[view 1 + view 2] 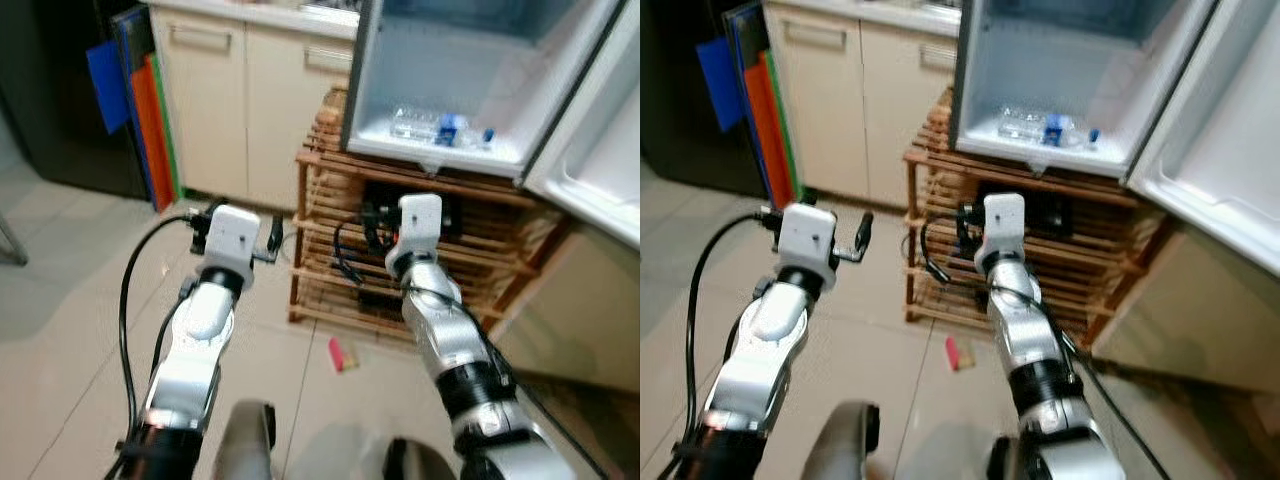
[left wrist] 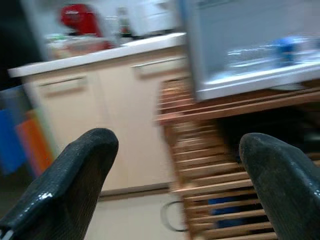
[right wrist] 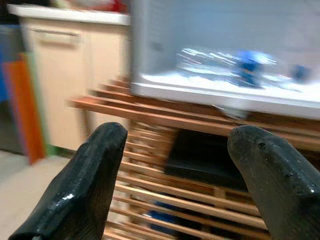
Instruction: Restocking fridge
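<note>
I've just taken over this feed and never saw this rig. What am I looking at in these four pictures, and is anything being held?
Two pictures come from the head of a humanoid robot, looking down its two silver arms. The other two look along each wrist's black fingers. The left gripper and right gripper both have open jaws and hold nothing. Ahead, a small white fridge stands open on a slatted wooden rack, with a clear plastic water bottle with a blue cap lying inside. A small pink object lies on the tiled floor.

Bottle (image 1: 440, 128) in fridge (image 1: 470, 60), fridge on slatted rack (image 1: 330, 240)
</note>
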### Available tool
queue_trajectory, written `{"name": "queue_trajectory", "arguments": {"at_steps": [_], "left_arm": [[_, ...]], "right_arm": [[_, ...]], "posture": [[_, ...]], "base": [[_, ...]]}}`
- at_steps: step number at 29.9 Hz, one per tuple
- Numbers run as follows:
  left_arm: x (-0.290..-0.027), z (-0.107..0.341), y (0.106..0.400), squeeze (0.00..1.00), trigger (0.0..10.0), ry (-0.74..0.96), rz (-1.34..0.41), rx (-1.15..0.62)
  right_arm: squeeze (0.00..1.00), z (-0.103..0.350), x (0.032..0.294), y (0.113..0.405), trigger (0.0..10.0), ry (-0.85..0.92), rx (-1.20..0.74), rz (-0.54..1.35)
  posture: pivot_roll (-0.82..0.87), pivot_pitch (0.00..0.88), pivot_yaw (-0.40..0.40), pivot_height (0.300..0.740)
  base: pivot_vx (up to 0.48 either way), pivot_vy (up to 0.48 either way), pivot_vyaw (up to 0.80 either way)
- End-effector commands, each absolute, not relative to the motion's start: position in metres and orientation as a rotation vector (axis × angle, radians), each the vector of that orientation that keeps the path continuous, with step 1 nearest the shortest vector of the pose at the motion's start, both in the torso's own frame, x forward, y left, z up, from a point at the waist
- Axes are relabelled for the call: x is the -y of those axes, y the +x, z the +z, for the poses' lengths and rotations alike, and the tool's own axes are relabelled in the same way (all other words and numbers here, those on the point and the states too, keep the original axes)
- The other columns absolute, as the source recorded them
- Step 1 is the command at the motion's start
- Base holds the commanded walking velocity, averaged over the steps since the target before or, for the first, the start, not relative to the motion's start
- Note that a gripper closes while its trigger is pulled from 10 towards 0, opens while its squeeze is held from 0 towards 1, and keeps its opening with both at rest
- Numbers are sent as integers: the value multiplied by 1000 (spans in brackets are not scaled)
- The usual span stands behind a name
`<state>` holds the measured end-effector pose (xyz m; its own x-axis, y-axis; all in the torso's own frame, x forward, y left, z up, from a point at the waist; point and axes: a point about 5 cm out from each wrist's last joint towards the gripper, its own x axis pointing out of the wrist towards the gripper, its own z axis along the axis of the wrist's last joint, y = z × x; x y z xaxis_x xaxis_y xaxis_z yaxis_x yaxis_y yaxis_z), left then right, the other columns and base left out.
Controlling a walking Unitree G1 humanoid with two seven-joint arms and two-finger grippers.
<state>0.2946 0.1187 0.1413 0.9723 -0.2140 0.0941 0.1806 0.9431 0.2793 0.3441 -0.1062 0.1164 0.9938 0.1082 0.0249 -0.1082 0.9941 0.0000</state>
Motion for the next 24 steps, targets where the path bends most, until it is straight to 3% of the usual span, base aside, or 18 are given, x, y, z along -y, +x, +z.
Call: {"name": "queue_trajectory", "arguments": {"at_steps": [1,9,17,24], "left_arm": [[-116,147,298,0,10000,283,-224,141],[-114,149,298,0,10000,301,-237,153],[-108,150,296,0,10000,325,-279,174],[-107,151,297,0,10000,313,-287,181]], "right_arm": [[0,117,106,346,10000,-7,26,99],[0,120,98,349,10000,0,34,118],[0,127,96,355,10000,-10,66,122],[0,130,95,358,10000,-22,73,121]], "posture": [[79,0,-71,620],[83,0,-74,620],[89,0,-76,620],[97,0,-75,620]], "base": [[480,0,0],[480,0,-553],[480,0,0],[480,0,-526]]}}
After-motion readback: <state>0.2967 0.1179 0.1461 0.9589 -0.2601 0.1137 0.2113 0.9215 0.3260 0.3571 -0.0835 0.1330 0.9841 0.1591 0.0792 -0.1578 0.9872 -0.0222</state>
